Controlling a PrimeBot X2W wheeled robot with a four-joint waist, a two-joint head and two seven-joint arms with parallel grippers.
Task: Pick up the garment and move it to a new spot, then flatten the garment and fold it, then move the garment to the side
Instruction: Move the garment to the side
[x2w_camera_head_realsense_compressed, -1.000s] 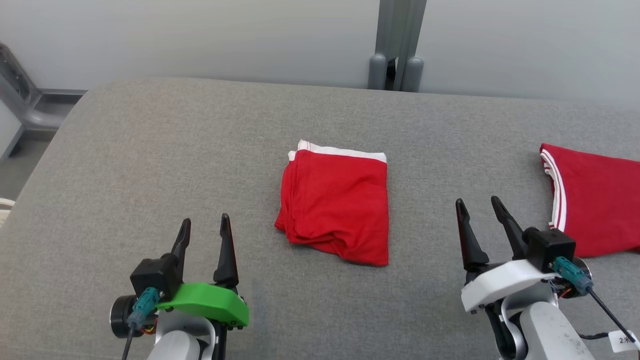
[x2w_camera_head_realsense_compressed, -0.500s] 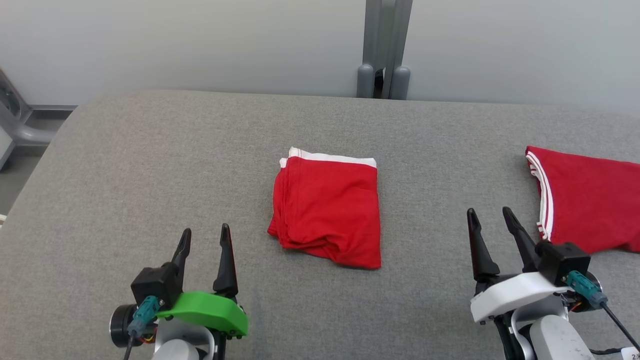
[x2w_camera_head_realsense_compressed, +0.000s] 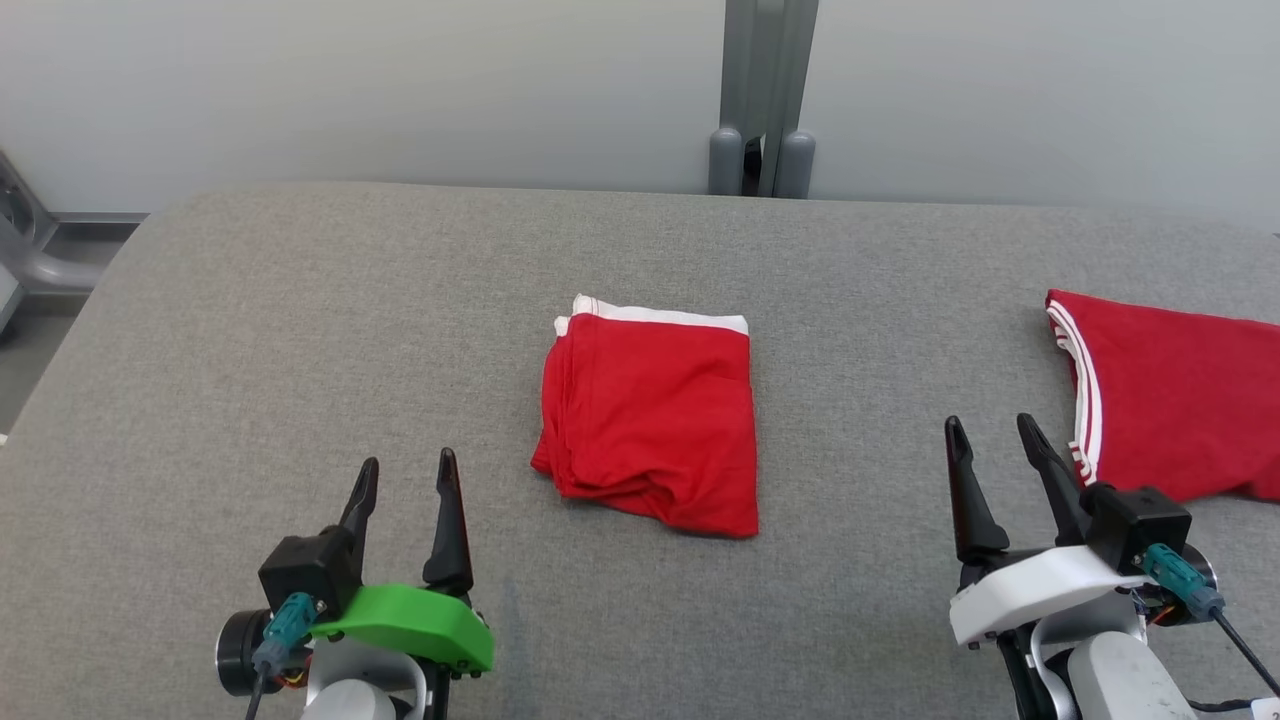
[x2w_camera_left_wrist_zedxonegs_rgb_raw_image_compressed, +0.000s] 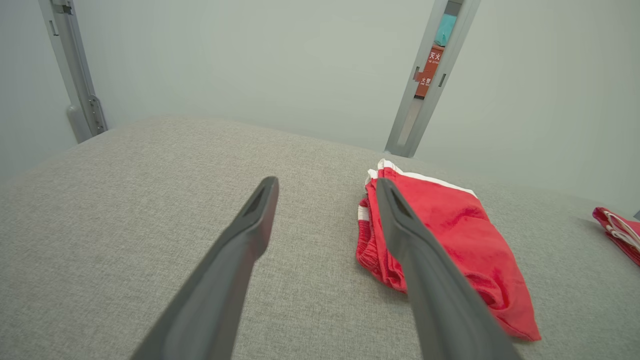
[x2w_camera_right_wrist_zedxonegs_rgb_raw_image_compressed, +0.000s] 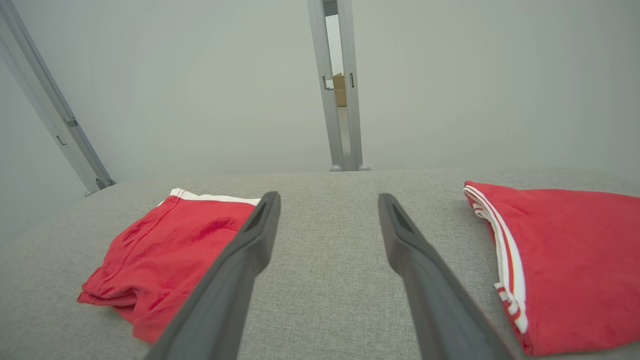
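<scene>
Head view, left to right.

Left fingers (x2w_camera_head_realsense_compressed: 450, 520): low at the near left, over bare grey table (x2w_camera_head_realsense_compressed: 300, 330). Spread apart, nothing between them. Tips point toward the far edge. No contact with any cloth.

Garment (x2w_camera_head_realsense_compressed: 650, 420): red, folded to a rough rectangle, lying flat on the table near its middle. A white band runs along the far edge. The near left corner is bunched and rumpled, with layered folds down the left side. It sits between the two arms and farther out than both, touched by neither.

Right fingers (x2w_camera_head_realsense_compressed: 965, 490): low at the near right, also spread and empty, tips pointing toward the far edge.

Second garment (x2w_camera_head_realsense_compressed: 1170, 400): red with white stripes along its left edge, flat on the table at the far right, cut off by the frame. It lies just beside the right fingers; whether it touches them I cannot tell here.

Beyond the table: pale wall (x2w_camera_head_realsense_compressed: 400, 90), grey post (x2w_camera_head_realsense_compressed: 760, 100) right of centre.

Left wrist view: the fingers (x2w_camera_left_wrist_zedxonegs_rgb_raw_image_compressed: 235, 265) gape over the table; the garment (x2w_camera_left_wrist_zedxonegs_rgb_raw_image_compressed: 450, 225) lies ahead to the right, partly behind one finger.

Right wrist view: the fingers (x2w_camera_right_wrist_zedxonegs_rgb_raw_image_compressed: 420, 270) frame bare table, the garment (x2w_camera_right_wrist_zedxonegs_rgb_raw_image_compressed: 170, 250) to their left, the second garment (x2w_camera_right_wrist_zedxonegs_rgb_raw_image_compressed: 565, 260) to their right, apart from them.
</scene>
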